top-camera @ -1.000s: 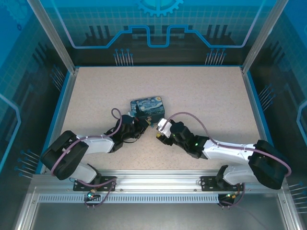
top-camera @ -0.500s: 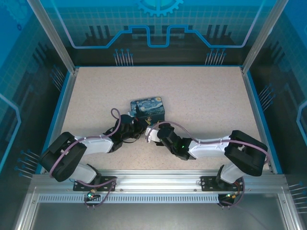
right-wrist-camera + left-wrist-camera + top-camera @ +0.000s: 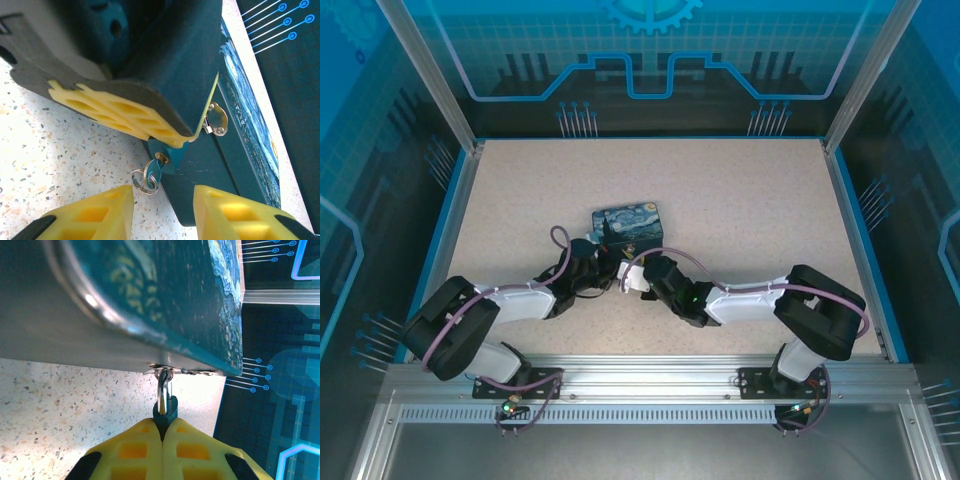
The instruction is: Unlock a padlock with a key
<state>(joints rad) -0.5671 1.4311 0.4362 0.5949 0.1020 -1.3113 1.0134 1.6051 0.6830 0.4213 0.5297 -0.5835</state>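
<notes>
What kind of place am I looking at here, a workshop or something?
Probably a robot lab's test booth: a left arm and right arm bolted to an aluminium rail, and a speckled tabletop walled by blue circuit-print panels.

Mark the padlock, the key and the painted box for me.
padlock (image 3: pixel 163 389): left wrist view, on its silvery shackle.
key (image 3: pixel 151 174): right wrist view, on its head, beside the ring.
painted box (image 3: pixel 628 222): top external view, on the starry lid.
</notes>
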